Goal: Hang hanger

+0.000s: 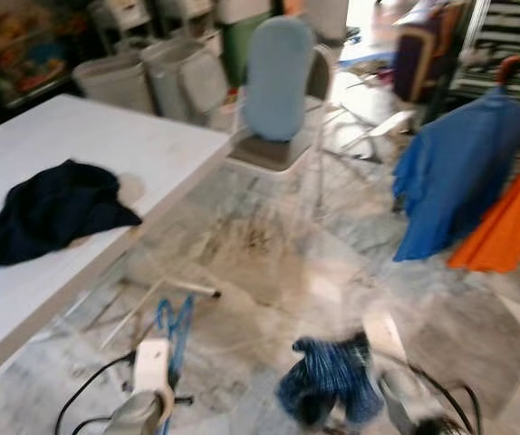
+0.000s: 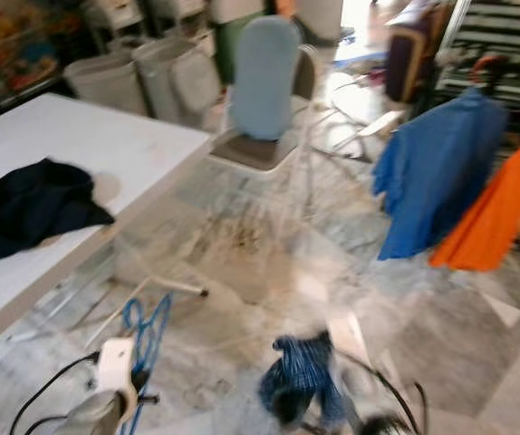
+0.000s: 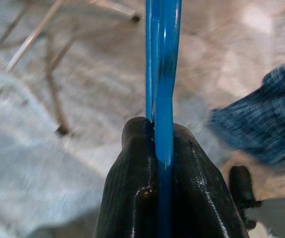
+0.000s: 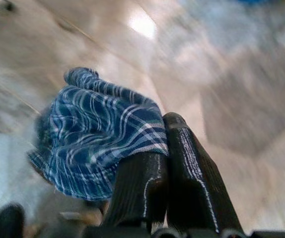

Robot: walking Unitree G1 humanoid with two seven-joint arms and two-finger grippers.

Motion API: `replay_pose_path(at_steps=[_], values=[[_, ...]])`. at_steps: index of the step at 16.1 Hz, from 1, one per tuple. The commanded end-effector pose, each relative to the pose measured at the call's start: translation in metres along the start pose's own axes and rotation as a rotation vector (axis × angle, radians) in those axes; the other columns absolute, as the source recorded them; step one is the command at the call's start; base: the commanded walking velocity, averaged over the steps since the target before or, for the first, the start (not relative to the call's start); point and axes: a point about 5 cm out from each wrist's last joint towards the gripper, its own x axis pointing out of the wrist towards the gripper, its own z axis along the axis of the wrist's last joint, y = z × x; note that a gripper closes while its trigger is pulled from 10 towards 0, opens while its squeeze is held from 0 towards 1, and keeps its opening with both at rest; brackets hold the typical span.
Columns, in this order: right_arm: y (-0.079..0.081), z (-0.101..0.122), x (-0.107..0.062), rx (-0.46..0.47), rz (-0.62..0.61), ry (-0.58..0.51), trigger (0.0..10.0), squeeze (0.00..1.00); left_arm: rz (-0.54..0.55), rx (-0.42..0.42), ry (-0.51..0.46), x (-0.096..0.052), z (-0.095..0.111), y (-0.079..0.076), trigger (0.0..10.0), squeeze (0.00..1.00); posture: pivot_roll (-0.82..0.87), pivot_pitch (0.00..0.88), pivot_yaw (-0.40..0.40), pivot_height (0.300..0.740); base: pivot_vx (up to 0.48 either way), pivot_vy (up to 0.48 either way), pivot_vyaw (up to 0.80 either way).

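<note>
Left end effector [image 3: 163, 148]: both black fingers [image 3: 132, 188] clamped on a blue hanger [image 3: 161, 74], which runs straight out from between them. In the eye views the hanger [image 1: 173, 331] sits low at near left, above the marble floor [image 1: 269, 263], just beyond the white wrist housing [image 1: 149, 367].

Right end effector [image 4: 165, 144]: fingers pressed together on a blue plaid cloth [image 4: 95, 144], pinched at its edge; the rest bunches and droops past the fingertips. From the head the cloth [image 1: 328, 381] hangs near centre-right, over the floor. Picture blurred here.

Left: white surface [image 1: 97, 145], edge running from near left to far centre. A dark navy garment [image 1: 56, 213] lies crumpled on it, near the left edge. Thin metal legs [image 1: 165, 288] show under the surface.

Far centre: chair [image 1: 283, 91] with a light blue back, seat facing the surface corner. Grey bins [image 1: 151, 77] behind it, far left.

Right: a blue shirt [image 1: 455, 172] hangs draped, an orange garment [image 1: 509, 222] just beside it on its right, touching or overlapping. What carries them is too blurred to tell. Black cables [image 1: 88, 390] trail at near left.
</note>
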Motion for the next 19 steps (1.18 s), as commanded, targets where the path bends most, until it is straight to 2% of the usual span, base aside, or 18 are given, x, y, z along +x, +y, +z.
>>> replay_pose_path(at_steps=[1, 5, 10, 13, 19], values=[[0.011, 0.012, 0.002, -0.008, 0.032, -0.030, 10.0, 0.00, 0.032, -0.018, 0.008, -0.001, -0.001, 0.010, 10.0, 0.00, -0.11, 0.000, 0.113, 0.740, 0.000, 0.000, -0.80], [0.013, 0.012, 0.002, -0.052, 0.045, -0.025, 10.0, 0.00, 0.046, -0.044, 0.056, -0.003, -0.008, 0.014, 10.0, 0.00, -0.10, 0.000, 0.115, 0.740, 0.000, 0.000, -0.80], [0.013, 0.008, 0.001, -0.070, 0.066, -0.007, 10.0, 0.00, 0.050, -0.029, 0.084, -0.005, -0.017, 0.014, 10.0, 0.00, -0.09, 0.000, 0.084, 0.740, 0.000, 0.000, -0.80], [0.007, 0.009, 0.002, -0.147, 0.093, -0.002, 10.0, 0.00, 0.083, -0.115, 0.100, -0.007, -0.028, 0.012, 10.0, 0.00, -0.04, 0.000, 0.005, 0.740, 0.000, 0.000, 0.00], [0.016, 0.004, 0.001, -0.214, 0.127, 0.031, 10.0, 0.00, 0.129, -0.161, 0.129, -0.013, -0.043, 0.021, 10.0, 0.00, 0.00, 0.000, -0.018, 0.740, 0.000, 0.000, 0.00]])
